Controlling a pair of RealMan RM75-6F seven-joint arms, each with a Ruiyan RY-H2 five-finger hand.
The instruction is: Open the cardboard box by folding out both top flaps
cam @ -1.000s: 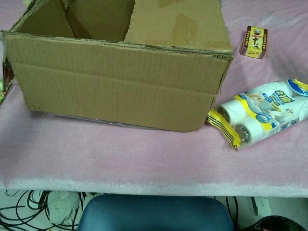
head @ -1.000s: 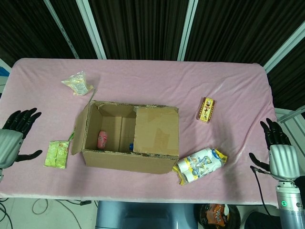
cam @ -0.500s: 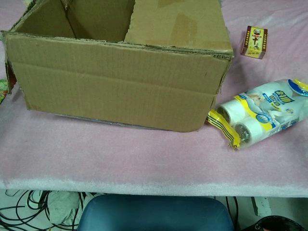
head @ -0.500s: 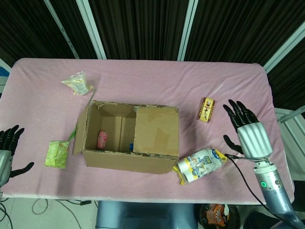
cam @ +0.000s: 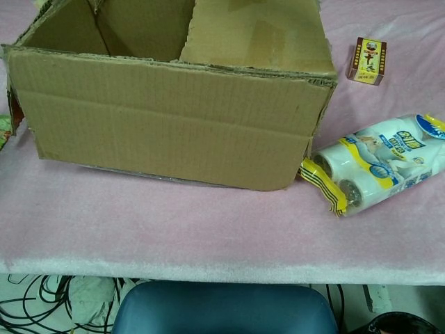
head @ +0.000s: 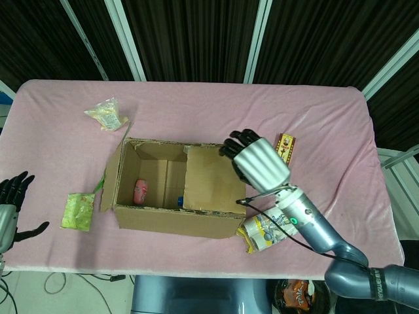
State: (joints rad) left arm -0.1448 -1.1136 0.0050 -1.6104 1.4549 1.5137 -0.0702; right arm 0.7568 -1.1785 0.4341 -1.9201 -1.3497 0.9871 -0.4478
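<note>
right hand (head: pixel 257 162) hovers empty, fingers partly closed, over the cardboard box's (head: pixel 177 222) closed flap (head: pixel 213 180); left hand (head: pixel 9 204) open.

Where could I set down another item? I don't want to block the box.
The far strip of the table behind the cardboard box is bare, right of the snack bag. The front edge below the box is bare too. Crowded: right of the box, with the right hand, small carton and paper rolls.
</note>
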